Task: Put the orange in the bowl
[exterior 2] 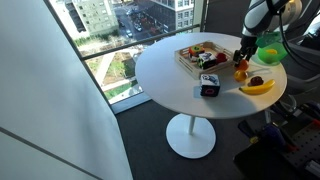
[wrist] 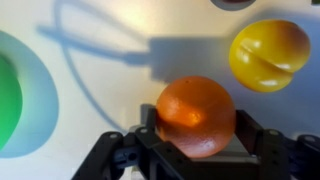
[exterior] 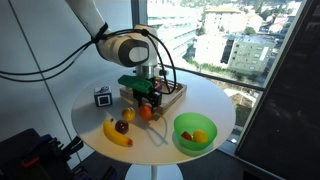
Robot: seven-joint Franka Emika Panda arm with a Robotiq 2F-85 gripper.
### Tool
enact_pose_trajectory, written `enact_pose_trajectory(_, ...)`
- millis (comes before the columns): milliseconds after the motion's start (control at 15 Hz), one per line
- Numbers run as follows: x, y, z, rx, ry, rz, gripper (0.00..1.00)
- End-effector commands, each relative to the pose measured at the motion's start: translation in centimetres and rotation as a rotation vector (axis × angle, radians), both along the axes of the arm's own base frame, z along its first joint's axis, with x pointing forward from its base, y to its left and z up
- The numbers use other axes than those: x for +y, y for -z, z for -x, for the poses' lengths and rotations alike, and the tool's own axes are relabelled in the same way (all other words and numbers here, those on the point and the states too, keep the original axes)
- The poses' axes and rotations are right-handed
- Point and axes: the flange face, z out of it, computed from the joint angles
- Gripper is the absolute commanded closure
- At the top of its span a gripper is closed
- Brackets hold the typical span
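Observation:
The orange (wrist: 196,115) sits between the two fingers of my gripper (wrist: 196,128), which touch it on both sides just above the white table. In both exterior views the gripper (exterior: 148,103) (exterior 2: 243,60) hangs over the table with the orange (exterior: 146,114) (exterior 2: 241,72) under it. The green bowl (exterior: 177,128) (exterior 2: 263,50) stands apart from the orange, near the table's edge. Its rim shows at the left border of the wrist view (wrist: 12,60). Something orange-yellow lies in the bowl.
A paler yellow-orange fruit (wrist: 268,52) lies close beside the orange. A banana (exterior: 117,133) (exterior 2: 257,87) with a dark fruit (exterior: 122,126) lies nearby. A wooden tray (exterior: 168,93) (exterior 2: 203,55) and a small black-and-white cube (exterior: 102,97) (exterior 2: 209,88) stand on the round table.

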Motion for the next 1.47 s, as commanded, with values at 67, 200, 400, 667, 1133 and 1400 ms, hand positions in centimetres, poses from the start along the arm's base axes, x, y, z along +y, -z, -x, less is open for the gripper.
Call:
enact_pose_trajectory(67, -0.4, -2.4, 0.5, 0.027, 0.021, -0.006, 0.47)
enact_pose_trajectory(200, -0.8, -3.0, 0.8, 0.045, 0.029, -0.007, 0.47)
enact_pose_trajectory(400, -1.8, -4.1, 1.3, 0.064, 0.049, -0.005, 0.47)
enact_pose_trajectory(667, -3.4, -5.7, 1.7, 0.071, 0.086, -0.003, 0.47)
enact_pose_trajectory(1133, -6.5, -8.2, 2.3, 0.068, 0.157, 0.005, 0.47)
enact_pose_trajectory(1400, -8.6, -9.2, 2.4, 0.061, 0.213, 0.008, 0.47)
